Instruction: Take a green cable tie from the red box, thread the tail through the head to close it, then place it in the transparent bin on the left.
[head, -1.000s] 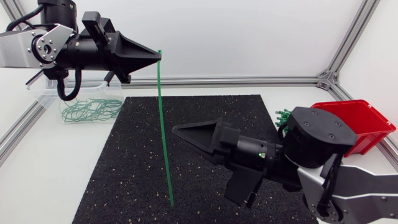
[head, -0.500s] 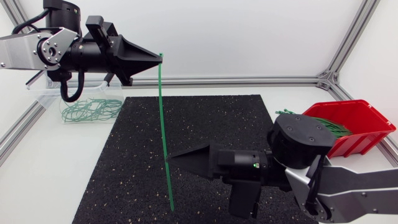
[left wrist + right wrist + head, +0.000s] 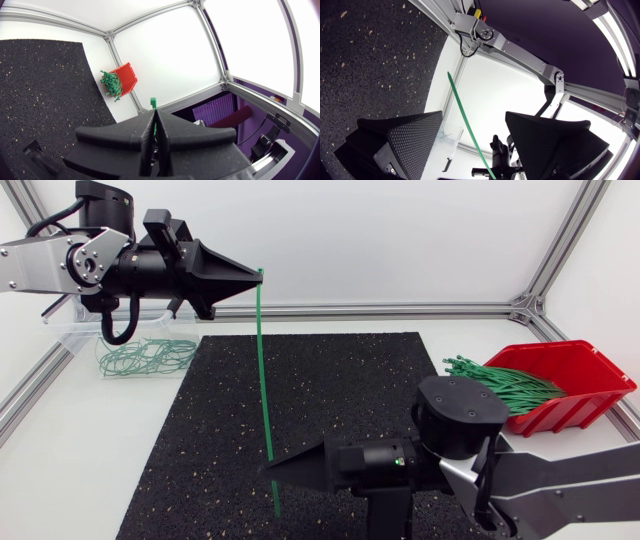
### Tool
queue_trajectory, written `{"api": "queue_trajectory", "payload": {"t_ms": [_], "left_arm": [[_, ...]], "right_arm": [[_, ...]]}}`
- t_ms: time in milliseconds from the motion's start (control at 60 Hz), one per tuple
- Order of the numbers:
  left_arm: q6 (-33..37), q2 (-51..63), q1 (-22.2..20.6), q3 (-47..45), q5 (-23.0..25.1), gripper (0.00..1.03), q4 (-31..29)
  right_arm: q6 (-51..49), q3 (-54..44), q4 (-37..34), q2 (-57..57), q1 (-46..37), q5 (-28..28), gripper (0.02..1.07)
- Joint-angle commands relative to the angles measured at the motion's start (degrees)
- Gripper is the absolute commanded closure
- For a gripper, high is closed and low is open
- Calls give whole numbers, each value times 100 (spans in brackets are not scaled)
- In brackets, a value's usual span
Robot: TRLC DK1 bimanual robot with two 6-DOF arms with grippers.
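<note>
My left pincer (image 3: 255, 277) is up high at the far left, pressed together on the cable tie (image 3: 265, 390) just below its head. The left wrist view shows the small green head poking out past the tips. Held that way, the tie hangs straight down over the black mat (image 3: 330, 400), w/ its tail end low and free. I judge that's the point of the grip: head fixed, tail left for the other arm to take.

My right pincer (image 3: 272, 471) is low at the near side, lying approx. level w/ its tip at the tie's lower part. Its fingers are spread. In the right wrist view the tie runs up btw them and I can't see either pad touching it, so nothing is pinched there yet. Prob. it's lined up to close on the tail and bend it up toward the head. Threading isn't done, since the tie is an open strip.

Containers:
- The red box (image 3: 560, 412) sits at the far right of the desk (image 3: 60, 470), w/ a bundle of straight green ties (image 3: 500, 380) lying in it and sticking out over its left rim.
- The transparent bin (image 3: 70, 330) is at the far left, partly hidden behind my left arm. The closed green loops (image 3: 145, 355) look to be inside it.
</note>
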Motion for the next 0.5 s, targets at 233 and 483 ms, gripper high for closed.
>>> {"api": "queue_trajectory", "payload": {"t_ms": [233, 483], "left_arm": [[-80, 198, 50, 160, 113, 100, 79], [-80, 207, 33, 177, 122, 100, 79]], "right_arm": [[-82, 167, 64, 396, -76, -142, 50], [-118, 184, 73, 439, -138, -159, 68]]}}
